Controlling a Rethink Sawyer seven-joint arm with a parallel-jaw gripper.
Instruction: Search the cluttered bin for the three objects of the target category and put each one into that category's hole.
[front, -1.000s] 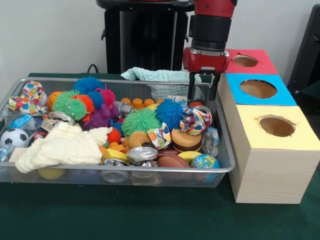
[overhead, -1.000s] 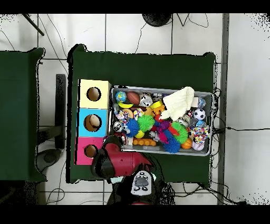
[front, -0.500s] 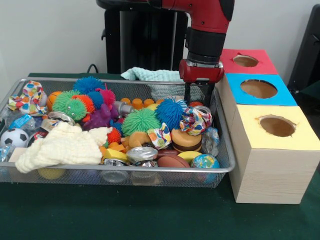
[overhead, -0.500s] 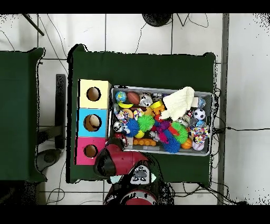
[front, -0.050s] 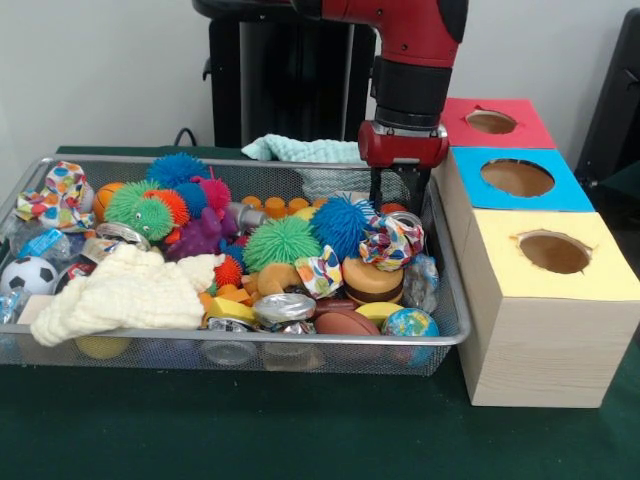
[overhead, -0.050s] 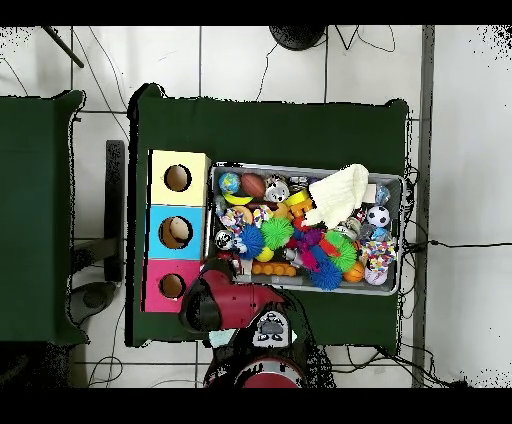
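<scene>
The wire mesh bin (front, -0.050s: 455, 330) is packed with toys. My gripper (front, -0.050s: 400, 198) hangs open at the bin's back right corner, its tips down inside, just behind a multicoloured fabric scrunchie (front, -0.050s: 392, 240) and a blue spiky ball (front, -0.050s: 340, 225). Nothing shows between the fingers. Right of the bin stand three boxes with round holes: red (front, -0.050s: 492, 122), blue (front, -0.050s: 517, 178) and yellow (front, -0.050s: 553, 251). In the overhead view the red arm (overhead, -0.050s: 215, 305) covers the gripper at the bin's lower left corner (overhead, -0.050s: 215, 262).
Also in the bin are a green spiky ball (front, -0.050s: 280, 242), a cream knitted cloth (front, -0.050s: 125, 290), crushed cans (front, -0.050s: 283, 308), a small football (front, -0.050s: 345, 322), a globe ball (front, -0.050s: 410, 323) and a soccer ball (front, -0.050s: 28, 275). A teal cloth (front, -0.050s: 305, 150) lies behind the bin.
The gripper has shifted left from beside the red box and dropped lower, its tips now inside the bin's back right corner. The toys have not moved.
</scene>
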